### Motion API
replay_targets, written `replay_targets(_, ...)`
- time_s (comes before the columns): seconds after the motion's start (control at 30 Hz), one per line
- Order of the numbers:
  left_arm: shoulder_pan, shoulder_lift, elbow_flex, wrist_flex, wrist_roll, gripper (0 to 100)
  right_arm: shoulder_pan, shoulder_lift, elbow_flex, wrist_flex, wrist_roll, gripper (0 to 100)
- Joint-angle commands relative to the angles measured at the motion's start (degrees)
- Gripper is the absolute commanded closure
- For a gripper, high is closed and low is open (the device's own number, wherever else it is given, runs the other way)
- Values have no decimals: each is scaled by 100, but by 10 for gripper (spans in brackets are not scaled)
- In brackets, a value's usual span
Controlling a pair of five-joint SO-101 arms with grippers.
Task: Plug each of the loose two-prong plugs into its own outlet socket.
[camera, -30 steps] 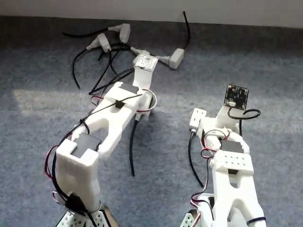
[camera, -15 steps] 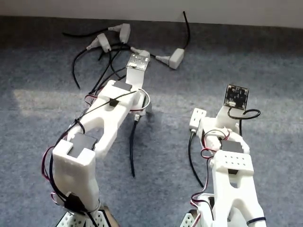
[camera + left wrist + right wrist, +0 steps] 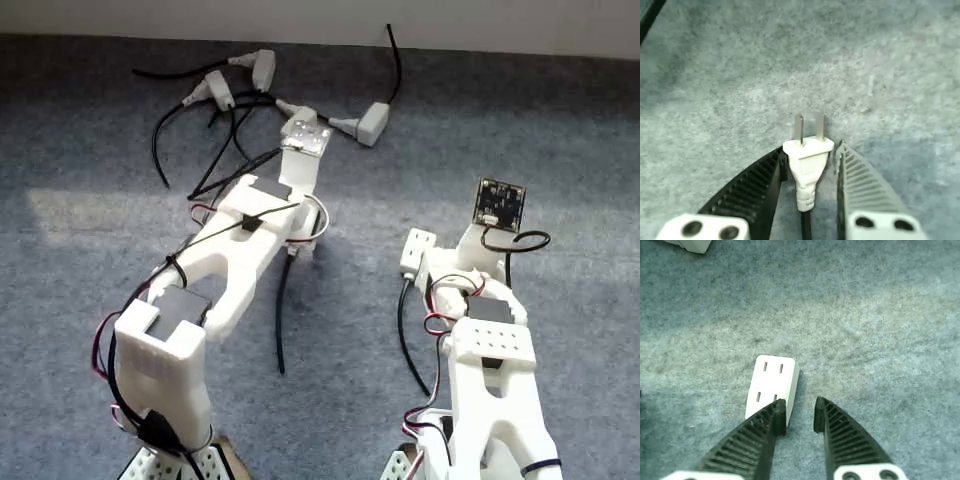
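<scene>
I have white two-prong plug between left gripper's open fingers, prongs forward. Right gripper slightly parted, empty, beside outlet socket. Next, I judge: align prongs with slots.

The carpet is showing rough, matt grey pile. The plug is showing smooth white plastic, its prongs gleaming as bare metal; the outlet block is looking like smooth white plastic.

grey carpet, pale wall
</scene>
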Motion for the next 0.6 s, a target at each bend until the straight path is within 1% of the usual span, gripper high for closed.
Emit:
replay_targets(0.0,145,-110,22,97,26,901,-4,-163,-40,-110,-35,889)
replay_targets(0.37,180,-119,22,97,35,915,-4,-163,-40,-110,-35,889)
replay_targets(0.5,189,-127,13,88,35,998,-4,-163,-40,-110,-35,889)
replay_targets(0.57,189,-136,13,79,35,984,-4,-163,-40,-110,-35,889)
